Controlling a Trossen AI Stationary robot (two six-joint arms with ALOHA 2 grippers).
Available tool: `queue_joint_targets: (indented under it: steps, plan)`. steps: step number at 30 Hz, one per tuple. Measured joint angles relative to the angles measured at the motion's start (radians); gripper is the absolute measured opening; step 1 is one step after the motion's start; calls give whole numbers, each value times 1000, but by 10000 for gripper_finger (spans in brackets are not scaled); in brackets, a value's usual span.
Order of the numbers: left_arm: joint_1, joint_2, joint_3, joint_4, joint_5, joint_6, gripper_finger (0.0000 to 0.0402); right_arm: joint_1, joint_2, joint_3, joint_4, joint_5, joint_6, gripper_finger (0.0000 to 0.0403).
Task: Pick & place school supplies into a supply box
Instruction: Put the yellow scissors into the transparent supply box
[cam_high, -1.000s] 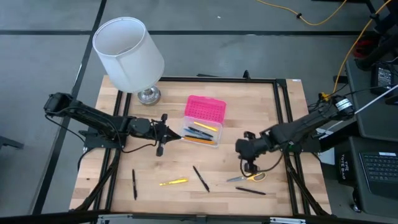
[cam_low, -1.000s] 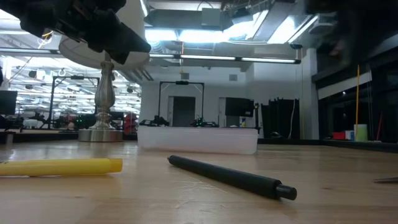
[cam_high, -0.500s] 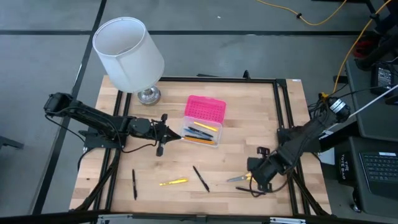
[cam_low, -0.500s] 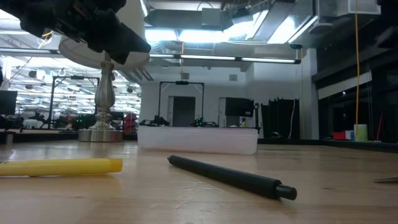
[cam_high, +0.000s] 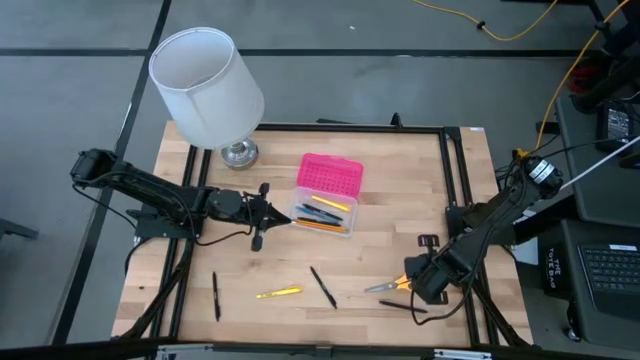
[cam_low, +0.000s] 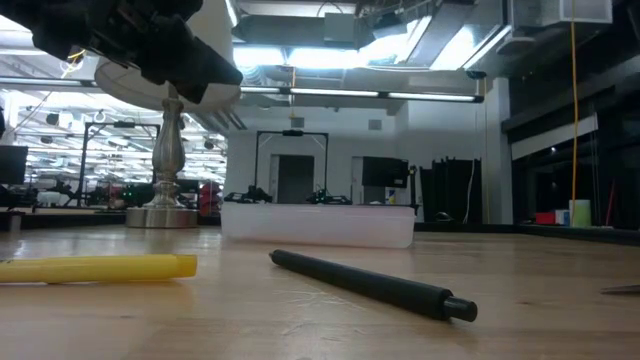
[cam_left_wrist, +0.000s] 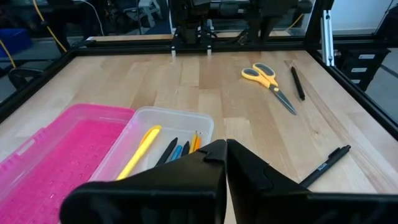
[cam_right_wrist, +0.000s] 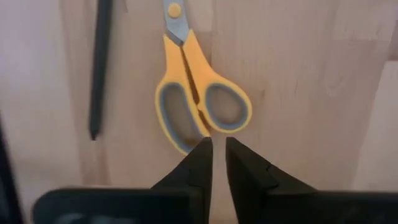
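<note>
high view: the supply box (cam_high: 326, 195) lies open near the middle of the wooden table (cam_high: 400, 180), its pink lid (cam_high: 330, 176) on the far side and its clear base (cam_high: 322, 214) holding several pens. the left gripper (cam_high: 278, 217) hovers just beside the base's left end. the right gripper (cam_high: 408, 283) is low over the near right part of the table, at the yellow handles of the scissors (cam_high: 385, 287). a black pen (cam_high: 403, 307) lies just nearer than the scissors, another black pen (cam_high: 323, 287) near the middle front, a yellow pen (cam_high: 278, 293) to its left, and a further black pen (cam_high: 216, 296) farther left. a white lamp (cam_high: 207, 88) stands at the far left corner.

low view: the yellow pen (cam_low: 98, 267) and a black pen (cam_low: 372, 284) lie in front, apart from each other; the clear base (cam_low: 318, 222) sits behind them, beside the lamp's metal foot (cam_low: 165, 213).

left wrist view: the left gripper's (cam_left_wrist: 225, 147) fingers are pressed together, holding nothing, just short of the base (cam_left_wrist: 159, 144), which holds a yellow pen and darker ones. the scissors (cam_left_wrist: 268, 79) lie farther off with a black pen beside them.

right wrist view: the right gripper's (cam_right_wrist: 218, 144) fingers stand slightly apart, with a narrow gap, right at the handle loops of the scissors (cam_right_wrist: 194, 94); whether they touch them i cannot tell. nothing is pinched. a black pen (cam_right_wrist: 99, 65) lies beside the scissors.
</note>
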Motion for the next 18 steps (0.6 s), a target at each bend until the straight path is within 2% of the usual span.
queue_joint_targets:
  steps: [7,13,18]
  plan:
    - [0,0,0,0,0,0,2,0,0,-70,106,1,-73,102]
    - [0,0,0,0,0,0,4,0,0,-106,163,9,-75,147]
    - [0,0,0,0,0,0,5,0,0,-144,237,9,-75,168]
